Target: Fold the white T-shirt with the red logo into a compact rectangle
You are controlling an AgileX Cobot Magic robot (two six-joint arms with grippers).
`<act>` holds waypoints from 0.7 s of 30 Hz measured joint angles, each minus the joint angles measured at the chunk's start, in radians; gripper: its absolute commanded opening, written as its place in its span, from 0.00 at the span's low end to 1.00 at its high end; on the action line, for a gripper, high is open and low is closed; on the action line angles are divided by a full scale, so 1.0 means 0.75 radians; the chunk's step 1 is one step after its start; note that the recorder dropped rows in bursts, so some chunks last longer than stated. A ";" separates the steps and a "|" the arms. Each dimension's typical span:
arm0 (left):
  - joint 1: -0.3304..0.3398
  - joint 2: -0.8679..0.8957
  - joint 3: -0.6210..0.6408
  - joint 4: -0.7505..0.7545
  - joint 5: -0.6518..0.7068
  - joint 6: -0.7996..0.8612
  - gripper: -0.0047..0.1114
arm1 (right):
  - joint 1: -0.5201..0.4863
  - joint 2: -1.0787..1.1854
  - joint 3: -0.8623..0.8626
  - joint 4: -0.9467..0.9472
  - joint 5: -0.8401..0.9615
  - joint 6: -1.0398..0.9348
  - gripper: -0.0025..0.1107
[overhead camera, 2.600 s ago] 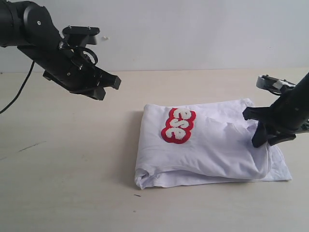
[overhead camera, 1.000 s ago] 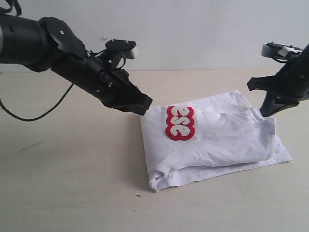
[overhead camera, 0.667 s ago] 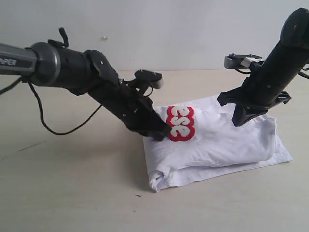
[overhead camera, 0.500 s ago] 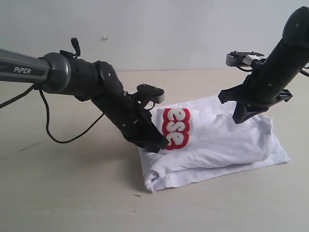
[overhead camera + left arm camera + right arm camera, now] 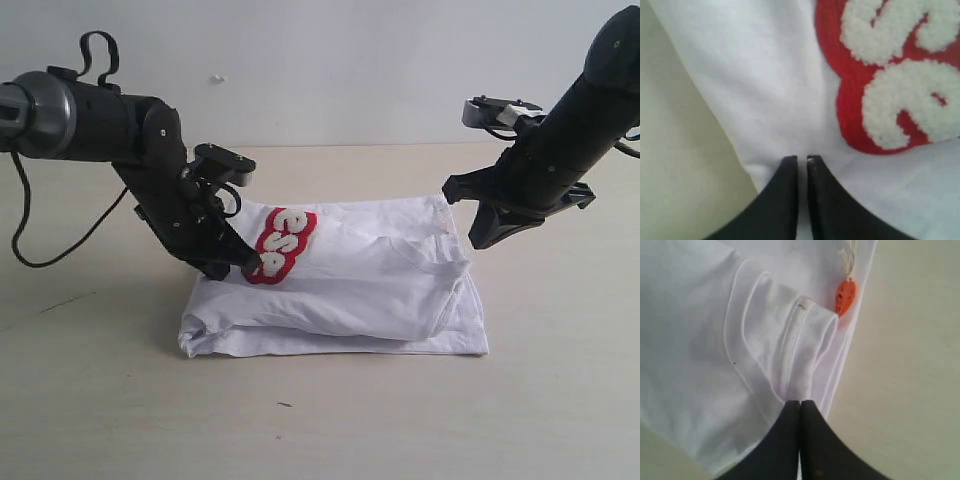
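The white T-shirt (image 5: pixel 370 285) lies folded in a thick rectangle on the table. The red logo (image 5: pixel 283 245) shows on top near its left end, only partly visible. My left gripper (image 5: pixel 250 265) is shut, and its tips press down on the cloth just beside the logo (image 5: pixel 890 75). In the left wrist view the left gripper (image 5: pixel 801 159) shows only a hairline gap. My right gripper (image 5: pixel 478 240) is shut above the shirt's far right corner. In the right wrist view the right gripper (image 5: pixel 800 401) is above the folded collar (image 5: pixel 790 340), near the orange tag (image 5: pixel 845 296).
The shirt rests on a pale beige table (image 5: pixel 100 400) with a white wall behind. A black cable (image 5: pixel 60 240) hangs from the left arm down to the tabletop at the far left. Bare table surrounds the shirt.
The left arm came down onto the shirt and swept left. The whole folded shirt has slid well to the left across the table, and the logo now sits tilted.
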 measured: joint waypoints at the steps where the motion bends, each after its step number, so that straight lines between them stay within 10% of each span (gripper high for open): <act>1: 0.000 -0.012 0.005 0.004 0.000 0.000 0.13 | 0.002 0.000 0.000 0.003 0.000 -0.001 0.02; 21: -0.077 -0.201 0.182 -0.433 -0.181 0.277 0.13 | 0.175 0.037 0.053 -0.190 -0.110 0.144 0.02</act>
